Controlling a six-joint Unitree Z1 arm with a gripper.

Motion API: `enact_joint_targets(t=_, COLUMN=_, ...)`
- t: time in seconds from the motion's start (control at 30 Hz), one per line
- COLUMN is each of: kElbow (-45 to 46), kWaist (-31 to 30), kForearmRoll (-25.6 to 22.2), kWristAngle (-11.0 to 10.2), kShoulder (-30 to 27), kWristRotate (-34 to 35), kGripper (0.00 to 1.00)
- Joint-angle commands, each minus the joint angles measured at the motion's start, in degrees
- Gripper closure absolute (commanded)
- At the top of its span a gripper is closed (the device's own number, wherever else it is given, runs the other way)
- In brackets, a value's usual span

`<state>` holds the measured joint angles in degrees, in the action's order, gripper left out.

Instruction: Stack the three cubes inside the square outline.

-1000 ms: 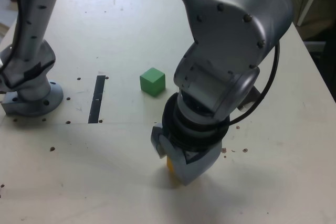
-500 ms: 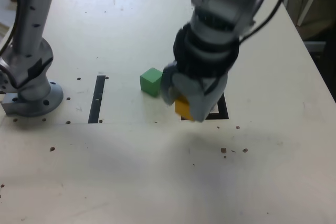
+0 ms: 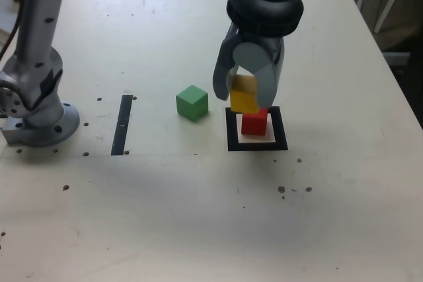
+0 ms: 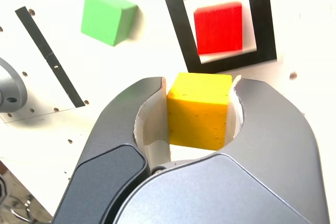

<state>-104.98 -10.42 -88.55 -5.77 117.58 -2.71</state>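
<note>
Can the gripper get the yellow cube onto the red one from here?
Probably yes: the gripper holds the yellow cube just above the red cube, whose top is bare.

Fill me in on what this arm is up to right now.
The arm's tool is shut on the yellow cube, holding it in the air close above the red cube, which sits inside the square outline. The green cube waits on the table, towards the exterior view's left of the outline, untouched. The stack is one cube high so far.
</note>
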Motion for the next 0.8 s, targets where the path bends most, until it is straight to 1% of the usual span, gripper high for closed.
enact_joint_targets(t=0.0, kElbow=0.2, kWaist=0.8, kForearmRoll=0.0, kWristAngle=-0.1, kShoulder=0.1, kWristRotate=0.2, kGripper=0.72)
enact_joint_targets(t=0.23, kElbow=0.5, kWaist=3.1, kForearmRoll=0.7, kWristAngle=-0.5, kShoulder=1.0, kWristRotate=0.2, kGripper=0.72)
enact_joint_targets(t=0.5, kElbow=0.9, kWaist=5.4, kForearmRoll=1.5, kWristAngle=0.0, kShoulder=2.6, kWristRotate=-0.3, kGripper=0.72)
enact_joint_targets(t=0.77, kElbow=0.5, kWaist=5.8, kForearmRoll=2.4, kWristAngle=0.6, kShoulder=4.0, kWristRotate=-0.7, kGripper=0.72)
